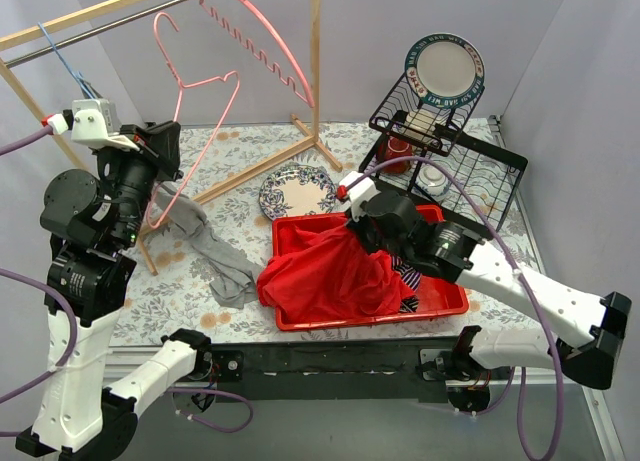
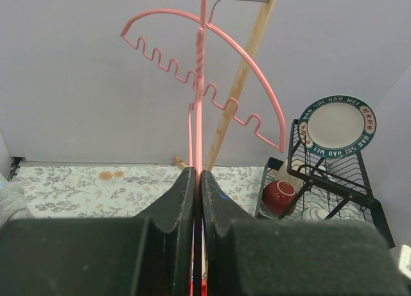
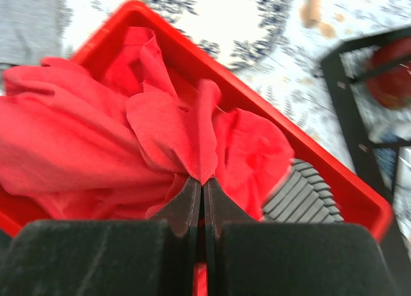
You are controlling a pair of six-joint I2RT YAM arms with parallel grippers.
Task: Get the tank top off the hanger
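Note:
The red tank top (image 1: 325,276) lies bunched in the red bin (image 1: 445,303), spilling over its front left edge; it is off the hanger. My right gripper (image 1: 362,224) is shut on a fold of it, as the right wrist view shows: the gripper (image 3: 203,182) pinches a peak of the red cloth (image 3: 160,122). My left gripper (image 1: 168,159) is shut on the wire of a bare pink hanger (image 1: 205,81) and holds it upright at the left. In the left wrist view the hanger wire (image 2: 194,142) runs between the closed fingers (image 2: 197,175).
A second pink notched hanger (image 1: 270,41) hangs on the metal rail of the wooden rack (image 1: 316,71). A grey garment (image 1: 215,253) lies on the table. A floral plate (image 1: 298,191) sits behind the bin. A black dish rack (image 1: 470,156) holds a plate (image 1: 447,66) and a red cup (image 1: 398,151).

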